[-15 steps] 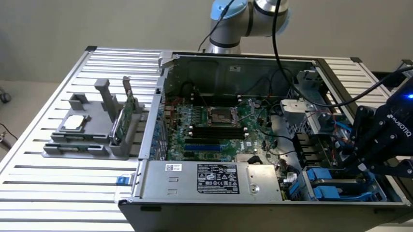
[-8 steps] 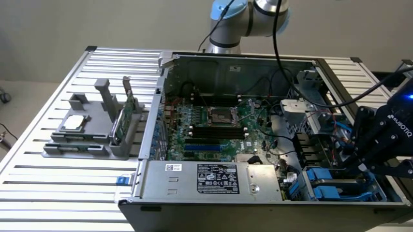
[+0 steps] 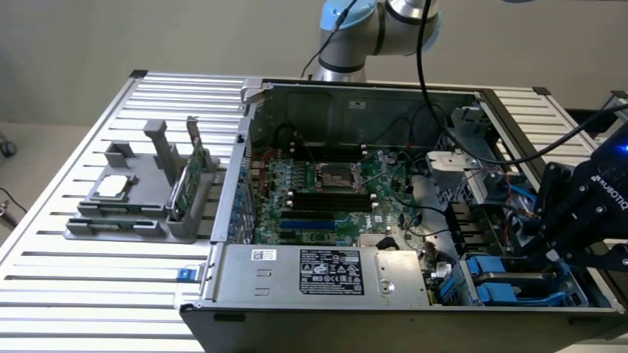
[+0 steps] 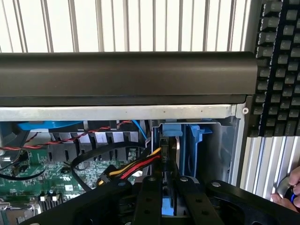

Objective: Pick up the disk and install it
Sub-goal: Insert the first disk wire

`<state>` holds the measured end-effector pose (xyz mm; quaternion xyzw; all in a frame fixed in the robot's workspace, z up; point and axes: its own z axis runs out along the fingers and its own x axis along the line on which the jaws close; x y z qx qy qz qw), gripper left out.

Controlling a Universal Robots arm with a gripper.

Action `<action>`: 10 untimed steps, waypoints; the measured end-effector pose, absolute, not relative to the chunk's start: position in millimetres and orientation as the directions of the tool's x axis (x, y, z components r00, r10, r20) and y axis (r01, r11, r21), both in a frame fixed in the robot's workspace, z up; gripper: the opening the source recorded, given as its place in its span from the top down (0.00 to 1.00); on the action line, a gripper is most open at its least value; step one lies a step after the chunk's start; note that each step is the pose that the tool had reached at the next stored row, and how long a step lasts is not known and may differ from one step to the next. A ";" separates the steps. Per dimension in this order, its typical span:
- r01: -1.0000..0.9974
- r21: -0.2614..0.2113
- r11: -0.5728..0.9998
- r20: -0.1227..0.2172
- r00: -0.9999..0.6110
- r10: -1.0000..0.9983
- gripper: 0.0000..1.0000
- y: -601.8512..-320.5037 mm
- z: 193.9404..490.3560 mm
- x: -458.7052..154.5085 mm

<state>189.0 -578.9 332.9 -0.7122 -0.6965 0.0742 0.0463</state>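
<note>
An open case point(image 3: 393, 191) is seen lying on a slatted surface point(image 3: 88, 294), with the board point(image 3: 324, 184) exposed and a power supply point(image 3: 329, 272) along its near edge. At the lower right of the exterior view the black claw point(image 3: 561, 254) is lowered into the corner of the case where the blue bays point(image 3: 510, 285) are set. Its tips are hidden there behind the case wall and its own body, and the arm's links are cut off by the frame's right edge.

In the wrist view the claw point(image 4: 168, 190) is seen from behind. Its two fingers point(image 4: 149, 199) are drawn close together and clamped on the disk point(image 4: 168, 140), which is shown edge-on as a thin dark strip with blue plastic at its far end. The pads themselves are hidden by the fingers' own bodies, so the exact contact cannot be made out. The disk is held upright at the mouth of a grey bay with a blue carrier point(image 4: 194, 140) just beside it. How far it has entered cannot be told. Red and yellow cables point(image 4: 136, 166) are run up to its near side.

At the exterior view's left a grey fixture point(image 3: 137, 202) is placed, holding a square chip point(image 3: 113, 187) and an upright card point(image 3: 188, 180). Beyond the case in the wrist view, a keyboard point(image 4: 276, 70) and part of a hand point(image 4: 289, 190) are partly shown
</note>
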 end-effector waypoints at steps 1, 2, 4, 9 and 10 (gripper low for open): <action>0.985 -0.169 -0.025 -0.041 0.019 0.999 0.83 -578.9 332.5 189.0; 0.985 -0.169 -0.025 -0.041 0.019 0.999 0.83 -578.9 332.1 188.9; 0.985 -0.169 -0.025 -0.041 0.019 0.999 0.83 -578.9 331.8 188.8; 0.985 -0.169 -0.025 -0.041 0.019 0.999 0.83 -578.9 331.4 188.2; 0.985 -0.169 -0.025 -0.041 0.019 0.999 0.83 -578.8 331.4 187.9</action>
